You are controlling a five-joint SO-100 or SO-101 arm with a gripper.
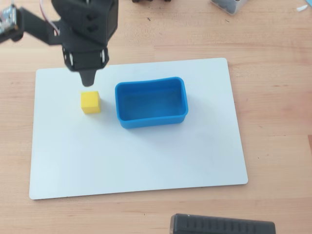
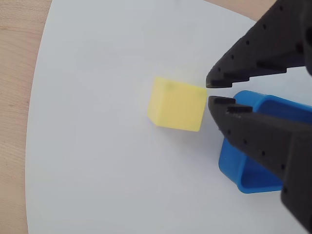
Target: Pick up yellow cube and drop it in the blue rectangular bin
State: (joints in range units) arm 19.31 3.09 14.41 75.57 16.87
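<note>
The yellow cube (image 1: 90,102) sits on the white board, just left of the blue rectangular bin (image 1: 152,121), which is empty. My black gripper (image 1: 88,82) hangs above the board just behind the cube, its fingertips drawn together with nothing between them. In the wrist view the cube (image 2: 176,105) lies just left of the gripper's (image 2: 210,92) tips, apart from them. One corner of the bin (image 2: 243,180) shows behind the lower finger.
The white board (image 1: 146,161) lies on a wooden table (image 1: 273,97). A black ribbed object (image 1: 222,226) sits at the near edge. A clear container (image 1: 226,5) stands at the far right. The arm's body (image 1: 85,29) covers the far left.
</note>
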